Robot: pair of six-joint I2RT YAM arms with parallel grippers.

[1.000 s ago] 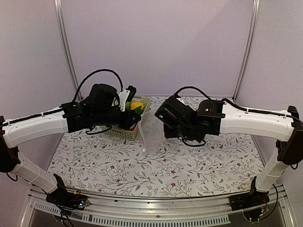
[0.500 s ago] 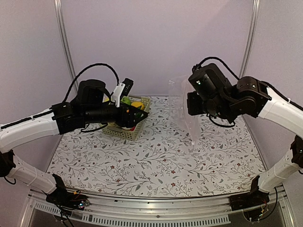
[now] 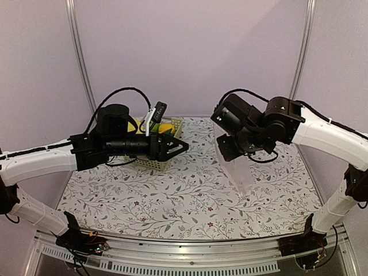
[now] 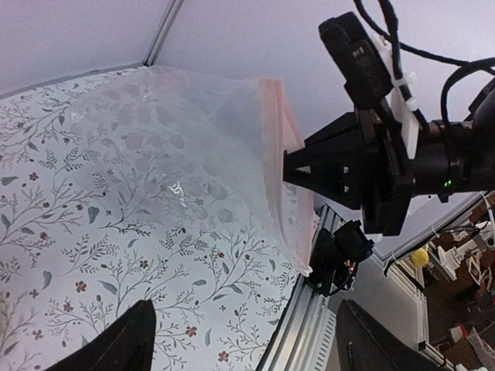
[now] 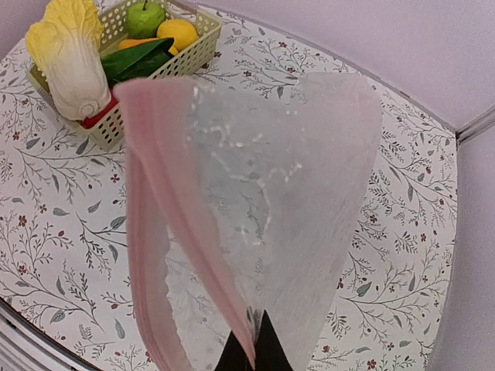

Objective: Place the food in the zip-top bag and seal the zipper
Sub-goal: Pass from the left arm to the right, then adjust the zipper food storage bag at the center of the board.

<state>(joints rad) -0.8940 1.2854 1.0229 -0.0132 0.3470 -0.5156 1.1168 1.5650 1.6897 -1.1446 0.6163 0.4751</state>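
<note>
My right gripper (image 5: 251,354) is shut on the edge of the clear zip-top bag (image 5: 294,178), which hangs open below it. The bag's pink zipper strip (image 5: 155,224) curves down the left side. From above, the bag (image 3: 238,169) hangs under the right gripper (image 3: 225,145) and its low corner hangs above the table. My left gripper (image 3: 181,146) is open with nothing between its jaws, level with the bag and left of it. The left wrist view shows the bag (image 4: 193,147) and zipper (image 4: 282,147) ahead of the open left gripper (image 4: 247,348). The food sits in the basket: cabbage (image 5: 69,62), green apple (image 5: 145,15), yellow fruit (image 5: 179,31), dark green vegetable (image 5: 135,62).
The pale green lattice basket (image 5: 193,56) stands at the table's back left, partly behind my left arm in the top view (image 3: 164,164). A red piece (image 5: 100,117) shows under the cabbage. The floral tablecloth (image 3: 172,201) covers the table. Metal rail (image 4: 305,332) runs along the near edge.
The left gripper has opened and swung right toward the bag. The right arm has lifted the bag off the table, carried it right, then lowered it a little.
</note>
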